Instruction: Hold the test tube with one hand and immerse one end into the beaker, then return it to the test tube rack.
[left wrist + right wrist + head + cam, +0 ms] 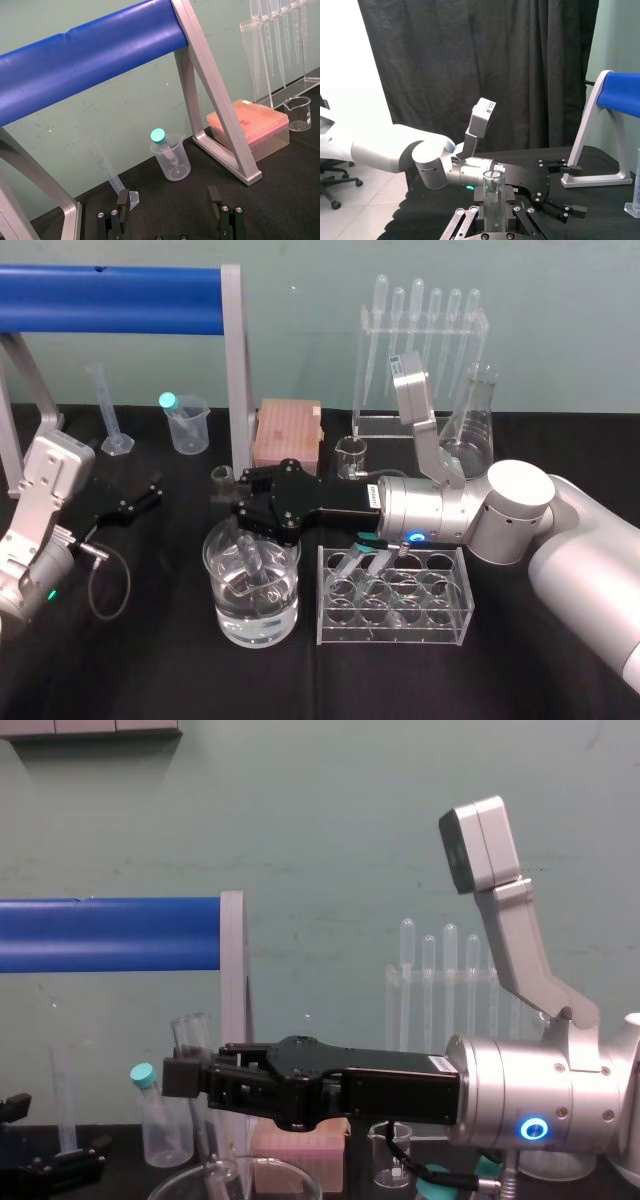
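My right gripper (238, 504) is shut on the test tube (222, 477), a clear uncapped glass tube held tilted. Its lower end dips into the water of the wide glass beaker (222, 615) at the table's front. In the right wrist view the test tube (493, 192) stands between the fingers of the right gripper (494, 221). The chest view shows the test tube's rim (191, 1030) just above the right gripper (186, 1077). The clear test tube rack (393, 600) stands right of the beaker. My left gripper (137, 498) rests open on the table at the left; it is also the left gripper (168, 200).
Teal-capped tubes (358, 561) lean in the rack. Behind stand a small spouted beaker (351, 455), a pink tip box (289, 432), a conical flask (470, 425), a pipette stand (420, 350), a plastic cup with a capped tube (187, 422), a graduated cylinder (108, 412) and a blue-barred frame (120, 285).
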`<state>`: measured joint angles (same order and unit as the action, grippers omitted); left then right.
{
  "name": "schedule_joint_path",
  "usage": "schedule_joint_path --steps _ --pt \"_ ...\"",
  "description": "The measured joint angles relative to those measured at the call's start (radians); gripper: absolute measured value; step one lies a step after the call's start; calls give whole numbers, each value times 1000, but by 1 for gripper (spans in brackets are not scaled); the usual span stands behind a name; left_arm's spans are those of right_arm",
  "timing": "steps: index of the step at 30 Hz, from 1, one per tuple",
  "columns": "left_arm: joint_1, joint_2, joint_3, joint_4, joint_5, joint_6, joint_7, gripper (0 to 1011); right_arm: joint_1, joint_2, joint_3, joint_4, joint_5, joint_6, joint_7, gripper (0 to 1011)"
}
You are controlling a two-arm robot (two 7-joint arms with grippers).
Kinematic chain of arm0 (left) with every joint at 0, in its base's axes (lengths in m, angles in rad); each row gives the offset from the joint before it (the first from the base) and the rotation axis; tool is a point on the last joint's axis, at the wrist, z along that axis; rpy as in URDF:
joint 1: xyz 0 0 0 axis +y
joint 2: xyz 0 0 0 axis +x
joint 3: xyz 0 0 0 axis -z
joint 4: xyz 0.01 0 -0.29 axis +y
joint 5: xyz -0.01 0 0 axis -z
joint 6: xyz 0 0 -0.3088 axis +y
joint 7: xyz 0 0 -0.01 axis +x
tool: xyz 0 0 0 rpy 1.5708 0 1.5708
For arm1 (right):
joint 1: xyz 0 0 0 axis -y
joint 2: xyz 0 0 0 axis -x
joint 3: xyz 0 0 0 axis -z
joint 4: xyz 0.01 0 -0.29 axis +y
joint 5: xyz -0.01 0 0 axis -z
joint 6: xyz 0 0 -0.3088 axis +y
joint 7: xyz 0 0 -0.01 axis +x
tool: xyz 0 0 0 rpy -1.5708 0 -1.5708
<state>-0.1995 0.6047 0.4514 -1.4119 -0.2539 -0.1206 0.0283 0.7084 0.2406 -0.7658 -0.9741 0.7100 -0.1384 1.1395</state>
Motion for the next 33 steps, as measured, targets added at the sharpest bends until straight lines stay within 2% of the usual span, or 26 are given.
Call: schedule_joint_path --steps 33 --pt "0 0 0 0 0 0 0 1000 0 0 0 0 0 0 0 227"
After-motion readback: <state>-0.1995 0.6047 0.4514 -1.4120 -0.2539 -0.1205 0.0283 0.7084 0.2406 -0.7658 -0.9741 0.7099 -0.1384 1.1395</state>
